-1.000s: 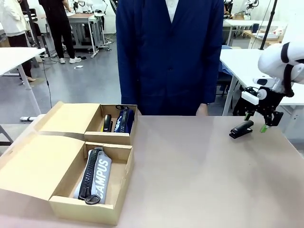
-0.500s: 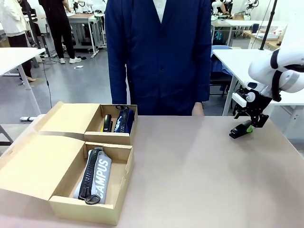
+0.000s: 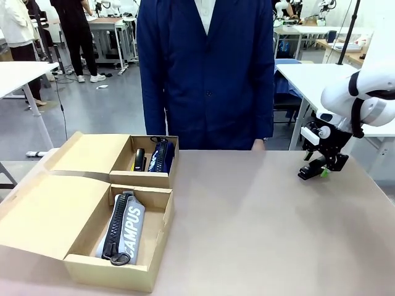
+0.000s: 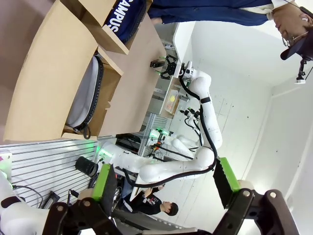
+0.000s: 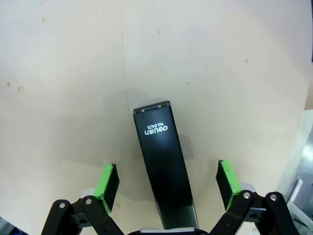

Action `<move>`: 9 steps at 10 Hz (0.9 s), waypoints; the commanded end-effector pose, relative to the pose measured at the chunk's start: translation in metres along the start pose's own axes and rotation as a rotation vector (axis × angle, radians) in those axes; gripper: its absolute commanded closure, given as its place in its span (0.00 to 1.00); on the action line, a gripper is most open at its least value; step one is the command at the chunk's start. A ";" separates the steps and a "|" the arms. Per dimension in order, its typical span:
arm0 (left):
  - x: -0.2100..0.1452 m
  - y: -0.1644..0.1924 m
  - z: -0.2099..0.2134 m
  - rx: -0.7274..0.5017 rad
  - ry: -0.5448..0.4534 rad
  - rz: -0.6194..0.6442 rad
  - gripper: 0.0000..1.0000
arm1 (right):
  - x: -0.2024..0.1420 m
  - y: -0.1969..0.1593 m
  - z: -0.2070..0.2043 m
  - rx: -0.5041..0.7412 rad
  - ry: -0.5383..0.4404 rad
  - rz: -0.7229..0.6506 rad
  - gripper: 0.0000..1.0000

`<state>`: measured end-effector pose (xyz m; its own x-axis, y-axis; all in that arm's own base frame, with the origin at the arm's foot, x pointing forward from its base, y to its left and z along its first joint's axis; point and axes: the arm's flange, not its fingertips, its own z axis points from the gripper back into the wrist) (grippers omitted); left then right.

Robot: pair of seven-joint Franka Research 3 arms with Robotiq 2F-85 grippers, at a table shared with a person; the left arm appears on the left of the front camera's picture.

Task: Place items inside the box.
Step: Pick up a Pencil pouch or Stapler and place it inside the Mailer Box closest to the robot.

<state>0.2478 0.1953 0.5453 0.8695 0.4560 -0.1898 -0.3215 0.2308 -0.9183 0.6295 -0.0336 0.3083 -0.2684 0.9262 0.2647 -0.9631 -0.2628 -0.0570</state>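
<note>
Right end effector [image 3: 321, 172] is hanging released at the far right of the worktop [image 3: 247, 216], its green pads [image 5: 110, 178] straddling the black stapler [image 5: 164, 166] without touching it. The stapler is lying flat, outside both boxes. Left end effector [image 4: 164, 186] is standing released, gripping nothing. Far box [image 3: 139, 179] is holding the navy zip pouch [image 3: 162, 155] on edge, with the marker [image 3: 140, 155] just left of it. Near box [image 3: 111, 271] is holding the pale grey zip pouch [image 3: 133, 225], black zipper up.
</note>
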 end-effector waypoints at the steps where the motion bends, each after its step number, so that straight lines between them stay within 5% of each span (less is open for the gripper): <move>1: -0.003 0.001 0.002 0.006 0.009 -0.011 0.00 | 0.000 0.002 -0.001 -0.008 0.035 -0.055 0.59; 2: -0.003 0.001 0.002 0.006 0.009 -0.011 0.00 | 0.001 0.003 -0.001 -0.002 0.025 -0.056 0.59; 3: -0.003 0.001 0.002 0.006 0.009 -0.011 0.00 | 0.001 0.003 -0.001 0.003 0.026 -0.061 1.00; 4: -0.003 0.001 0.002 0.006 0.009 -0.011 0.00 | 0.001 0.003 -0.001 0.008 0.028 -0.060 0.63; 5: -0.003 0.001 0.002 0.006 0.009 -0.011 0.00 | 0.002 0.004 0.000 0.012 0.027 -0.059 1.00; 9: -0.003 0.001 0.002 0.006 0.009 -0.011 0.00 | 0.005 0.009 0.003 0.044 0.024 -0.063 1.00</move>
<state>0.2478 0.1953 0.5453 0.8695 0.4560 -0.1898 -0.3215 0.2308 -0.9183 0.6268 -0.0350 0.3107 -0.2254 0.9405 0.2544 -0.9737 -0.2261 -0.0267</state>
